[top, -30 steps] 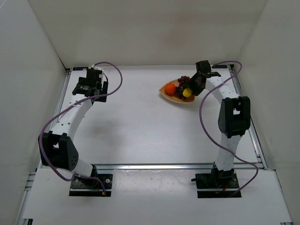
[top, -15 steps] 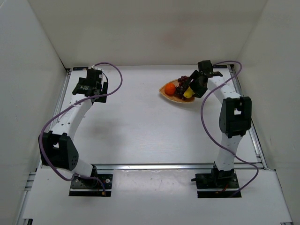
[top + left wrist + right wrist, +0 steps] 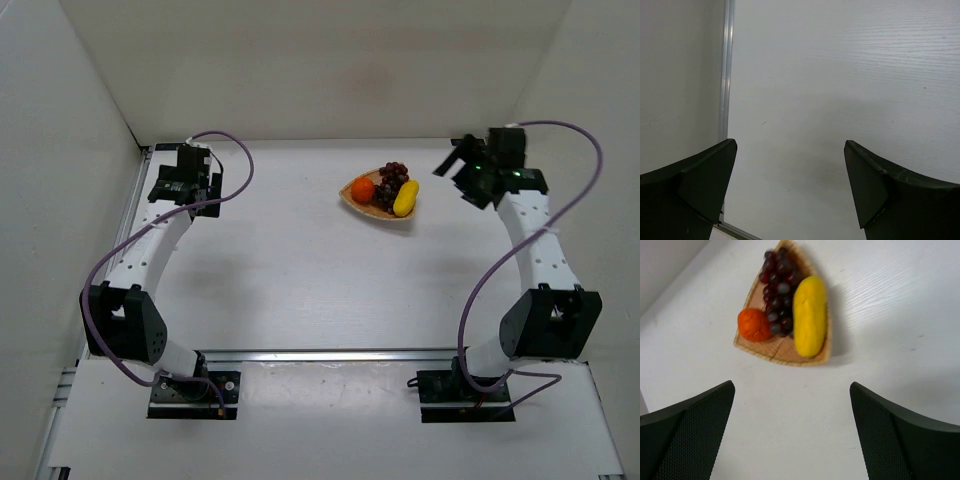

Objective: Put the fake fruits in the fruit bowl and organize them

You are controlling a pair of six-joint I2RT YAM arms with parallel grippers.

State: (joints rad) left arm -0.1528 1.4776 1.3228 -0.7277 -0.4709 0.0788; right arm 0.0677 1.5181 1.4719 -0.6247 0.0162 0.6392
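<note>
The fruit bowl (image 3: 383, 212) is a tan rounded triangle at the back right of the table. Inside it lie the fake fruits: a small orange (image 3: 363, 189), a dark purple grape bunch (image 3: 392, 181) and a yellow oblong (image 3: 405, 198). The right wrist view shows the bowl (image 3: 780, 352) with the orange (image 3: 754, 324), grapes (image 3: 778, 290) and yellow fruit (image 3: 809, 315) side by side. My right gripper (image 3: 458, 168) hovers to the right of the bowl, open and holding nothing (image 3: 791, 386). My left gripper (image 3: 185, 195) is at the far left, open over bare table (image 3: 790, 143).
White walls close in the table at the back and both sides. A metal rail (image 3: 726, 75) runs along the left edge, close to the left gripper. Purple cables loop from both arms. Another rail (image 3: 340, 353) crosses the near edge.
The right gripper opened and let go of the yellow fruit, which now lies in the bowl. The right arm then pulled back to the right, away from the bowl. The left arm barely moved.
</note>
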